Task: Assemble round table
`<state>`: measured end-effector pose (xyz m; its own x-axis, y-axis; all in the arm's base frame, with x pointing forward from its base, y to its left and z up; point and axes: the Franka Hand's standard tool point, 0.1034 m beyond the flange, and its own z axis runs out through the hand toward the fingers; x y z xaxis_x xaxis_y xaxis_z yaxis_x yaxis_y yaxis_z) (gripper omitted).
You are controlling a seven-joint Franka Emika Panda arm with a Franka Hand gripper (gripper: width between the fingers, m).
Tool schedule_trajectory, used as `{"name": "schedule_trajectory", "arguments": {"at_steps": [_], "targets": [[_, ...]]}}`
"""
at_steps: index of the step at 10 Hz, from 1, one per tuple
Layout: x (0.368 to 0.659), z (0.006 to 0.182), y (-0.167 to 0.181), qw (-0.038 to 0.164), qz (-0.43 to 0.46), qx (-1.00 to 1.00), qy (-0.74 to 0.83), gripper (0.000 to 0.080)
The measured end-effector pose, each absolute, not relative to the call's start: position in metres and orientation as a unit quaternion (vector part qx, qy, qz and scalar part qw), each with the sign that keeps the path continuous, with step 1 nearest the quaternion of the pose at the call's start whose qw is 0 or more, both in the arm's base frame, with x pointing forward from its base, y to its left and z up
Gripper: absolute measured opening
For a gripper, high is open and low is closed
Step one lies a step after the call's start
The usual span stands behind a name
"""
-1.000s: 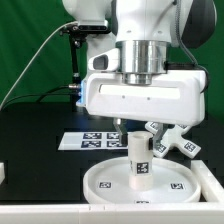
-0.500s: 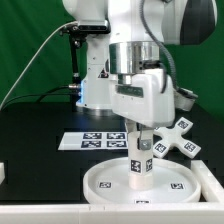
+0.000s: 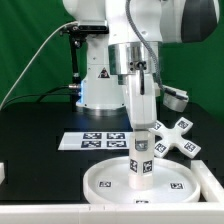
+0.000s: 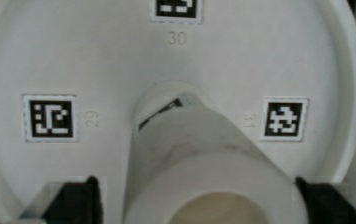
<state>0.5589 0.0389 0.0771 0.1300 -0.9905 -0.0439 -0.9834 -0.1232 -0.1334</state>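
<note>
The large rimmed round disc (image 3: 105, 180) lies flat at the table's front. The short cylindrical leg (image 3: 138, 167) stands upright at its centre, tags facing the camera. My gripper (image 3: 141, 135) points straight down and is opening around the leg's top, seen edge-on. In the wrist view the leg (image 4: 201, 150) fills the space between my two dark fingers (image 4: 68, 200), with the disc (image 4: 86, 60) and its tags behind it. The cross-shaped foot (image 3: 172, 138) lies behind the disc on the exterior view's right, apart from it.
The marker board (image 3: 98, 141) lies on the black table behind the disc. The arm's base (image 3: 100, 85) stands behind it, with cables and a green backdrop. A white wall (image 3: 40, 213) runs along the front edge. A small white block (image 3: 3, 171) sits at the exterior view's far left.
My hand has turned about a quarter turn around the vertical axis, from broad face to narrow side, staying over the leg. The disc and the foot have not moved.
</note>
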Motion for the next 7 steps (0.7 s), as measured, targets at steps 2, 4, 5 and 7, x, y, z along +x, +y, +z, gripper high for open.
{"name": "schedule_trajectory", "arguments": {"at_steps": [2,4,5,7], "targets": [[0.562,0.079,0.036,0.062,-0.027,-0.854,0.516,0.0640],[0.552,0.074,0.045,0.057,-0.038,-0.884,0.462,0.0648],[0.551,0.074,0.043,0.055,-0.038,-0.902,0.427,0.0648],[0.551,0.074,0.041,0.052,-0.042,-0.928,0.366,0.0649]]}}
